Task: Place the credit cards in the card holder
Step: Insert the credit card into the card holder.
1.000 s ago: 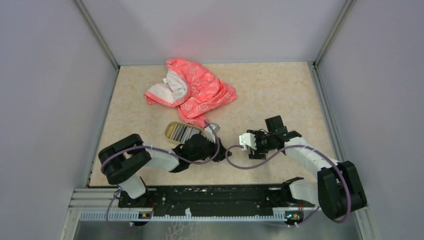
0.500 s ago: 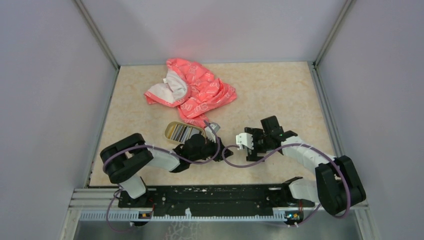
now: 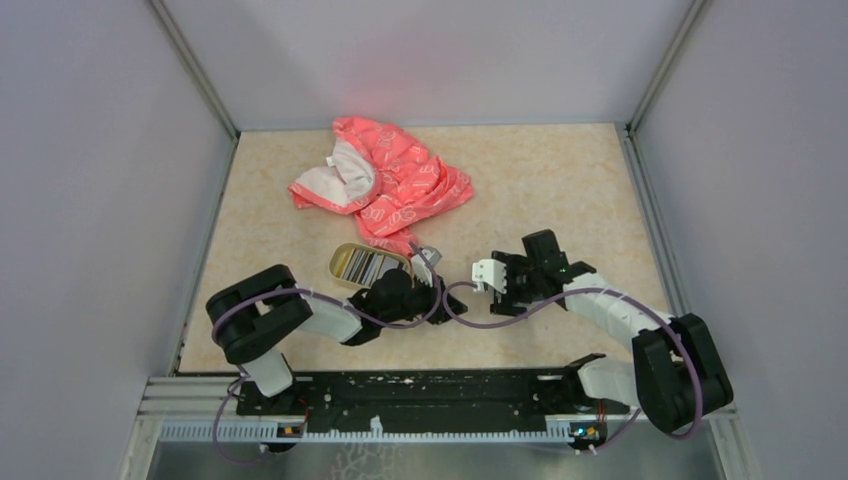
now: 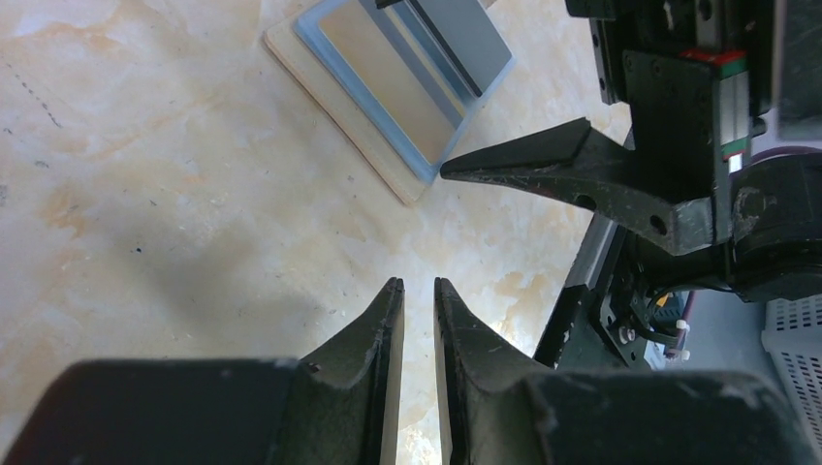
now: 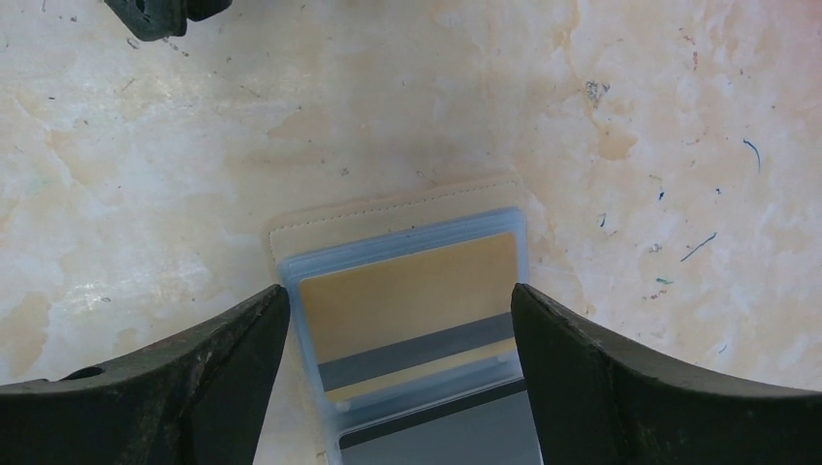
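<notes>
Starting at the left, the oval dish (image 3: 352, 262) sits on the table (image 3: 540, 180) with striped credit cards (image 3: 364, 266) stacked in it, just beyond the left arm's wrist. To its far side lies the pink-red cloth (image 3: 385, 185), crumpled and close to the dish.

Right of the dish, the left gripper (image 4: 419, 291) hovers low over bare tabletop. Its fingers are drawn almost together with only a thin slit between them, and nothing is held.

Just beyond and right of it, the card holder (image 5: 388, 228) lies flat and open near the table's middle. A golden-tan card (image 5: 407, 291) with a dark stripe is tucked in its clear blue sleeve, and a grey card (image 4: 463, 39) sits in the next one.

Further right, the right gripper (image 5: 399, 295) is spread wide, one finger on each side of the holder. From the wrist view I cannot tell whether the fingers touch it.
</notes>
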### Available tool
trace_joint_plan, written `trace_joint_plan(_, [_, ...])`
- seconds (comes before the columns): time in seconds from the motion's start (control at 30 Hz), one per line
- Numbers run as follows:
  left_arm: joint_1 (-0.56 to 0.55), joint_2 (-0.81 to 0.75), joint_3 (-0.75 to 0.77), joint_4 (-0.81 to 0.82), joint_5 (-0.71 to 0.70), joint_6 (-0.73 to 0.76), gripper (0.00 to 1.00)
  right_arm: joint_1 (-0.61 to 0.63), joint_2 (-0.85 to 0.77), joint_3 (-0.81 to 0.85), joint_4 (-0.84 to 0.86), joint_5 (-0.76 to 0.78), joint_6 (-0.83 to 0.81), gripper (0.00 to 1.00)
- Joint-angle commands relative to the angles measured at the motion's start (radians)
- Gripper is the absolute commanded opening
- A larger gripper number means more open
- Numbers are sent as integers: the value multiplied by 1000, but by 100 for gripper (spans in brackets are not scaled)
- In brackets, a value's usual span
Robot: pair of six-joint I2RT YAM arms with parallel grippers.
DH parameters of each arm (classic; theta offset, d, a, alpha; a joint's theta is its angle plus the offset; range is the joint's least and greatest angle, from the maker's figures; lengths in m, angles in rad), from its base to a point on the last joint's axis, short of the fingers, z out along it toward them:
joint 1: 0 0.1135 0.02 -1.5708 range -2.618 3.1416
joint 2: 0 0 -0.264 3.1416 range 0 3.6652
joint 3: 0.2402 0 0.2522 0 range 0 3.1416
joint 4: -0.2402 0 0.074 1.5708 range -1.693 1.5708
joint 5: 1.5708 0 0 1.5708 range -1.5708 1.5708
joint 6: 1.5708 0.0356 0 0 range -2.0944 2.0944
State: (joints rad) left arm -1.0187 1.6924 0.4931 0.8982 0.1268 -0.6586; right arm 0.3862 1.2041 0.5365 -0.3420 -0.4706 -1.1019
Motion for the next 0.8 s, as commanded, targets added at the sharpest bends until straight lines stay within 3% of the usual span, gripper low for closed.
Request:
trace_joint_plan(0.0, [-1,26,22,51,29,-8,24,13,-39,33,19,2,22,82])
trace_joint_plan(0.3, [2,72,61,81,60,-30,23,1,-66,43,15,6,32,67])
trace_joint_plan(0.4, [5,89,81,58,51,-42,21,-1,-67,41,9,-18,29,67])
trace_joint_plan(0.5, [7,92,88,28,17,-56,19,-2,-47,42,7,-99,75,75])
trace_joint_plan(0.57, [8,85,84,1,-13,-57,16,-1,-20,63,11,-141,181,93])
trace_joint_plan(0.6, [8,78,81,-9,-30,-57,15,-1,-5,82,15,-148,244,98])
trace_joint_plan(0.77, [8,53,58,-6,-59,-49,15,-39,31,199,-7,-173,502,99])
